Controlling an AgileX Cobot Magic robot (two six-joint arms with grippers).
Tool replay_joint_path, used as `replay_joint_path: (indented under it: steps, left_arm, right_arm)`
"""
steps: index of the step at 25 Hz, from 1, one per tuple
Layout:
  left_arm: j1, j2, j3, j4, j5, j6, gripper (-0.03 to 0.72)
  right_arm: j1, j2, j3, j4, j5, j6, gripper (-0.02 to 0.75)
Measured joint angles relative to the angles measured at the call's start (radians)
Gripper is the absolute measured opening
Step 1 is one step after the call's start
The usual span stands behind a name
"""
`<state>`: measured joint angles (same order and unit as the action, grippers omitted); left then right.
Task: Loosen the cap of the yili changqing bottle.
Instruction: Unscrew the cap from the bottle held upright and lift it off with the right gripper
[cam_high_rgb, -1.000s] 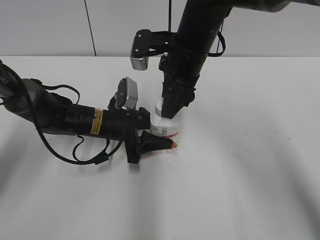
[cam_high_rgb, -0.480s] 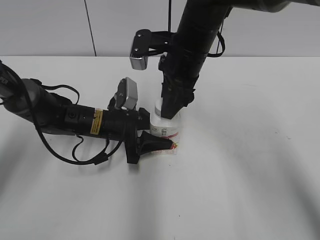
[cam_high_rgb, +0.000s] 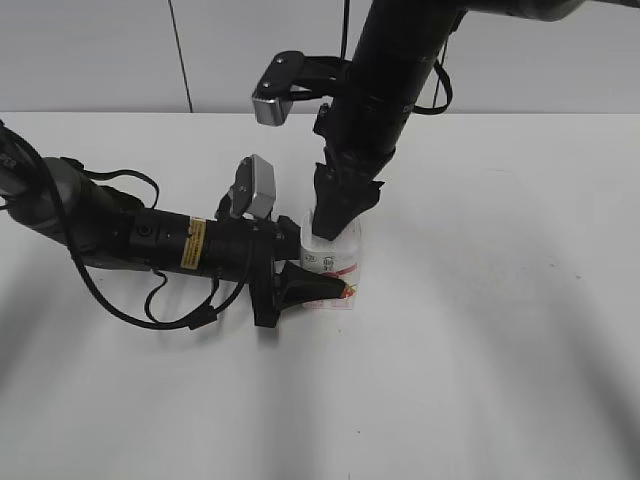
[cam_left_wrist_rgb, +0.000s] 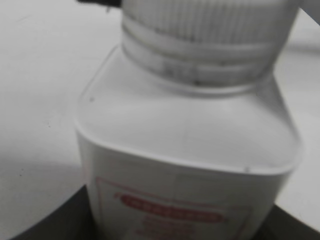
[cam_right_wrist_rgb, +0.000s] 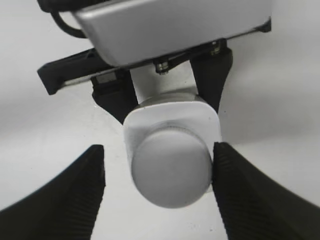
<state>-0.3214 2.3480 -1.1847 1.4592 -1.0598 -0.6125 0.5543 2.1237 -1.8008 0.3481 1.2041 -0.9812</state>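
From the left of the exterior view, the left gripper (cam_high_rgb: 318, 270) lies low along the table, clamped on the small squat white plastic bottle with the red-pink label (cam_high_rgb: 332, 258) just left of centre. Above it the right gripper (cam_right_wrist_rgb: 159, 172) has just let go: its ribbed black pads now stand apart from the round white screw cap (cam_right_wrist_rgb: 171, 167), a gap showing on the left side. I'd judge one turn finished. The white table (cam_high_rgb: 500, 330) lies bare rightward, leaving room to lift away.

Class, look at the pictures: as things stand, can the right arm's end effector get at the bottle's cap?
Probably yes. The right end effector hangs directly over the cap, fingers spread either side, nothing between. The left end effector grips only the bottle lower down.
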Motion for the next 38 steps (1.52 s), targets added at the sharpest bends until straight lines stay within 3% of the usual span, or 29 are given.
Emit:
replay_joint_path:
  steps: [8, 14, 21, 38]
  left_arm:
    - [0.0, 0.0, 0.0, -0.002, 0.0, -0.008, 0.387]
    - [0.0, 0.0, 0.0, -0.002, 0.0, -0.021, 0.387]
    - [0.0, 0.0, 0.0, -0.003, 0.0, -0.026, 0.387]
    - [0.0, 0.0, 0.0, -0.005, 0.0, -0.046, 0.387]
  right_arm:
    - [0.0, -0.036, 0.0, 0.007, 0.007, 0.321, 0.525]
    - [0.0, -0.036, 0.0, 0.003, 0.01, 0.746, 0.525]
    - [0.0, -0.036, 0.0, -0.022, 0.012, 1.074, 0.525]
    - [0.0, -0.036, 0.0, -0.038, -0.045, 1.248, 0.525]
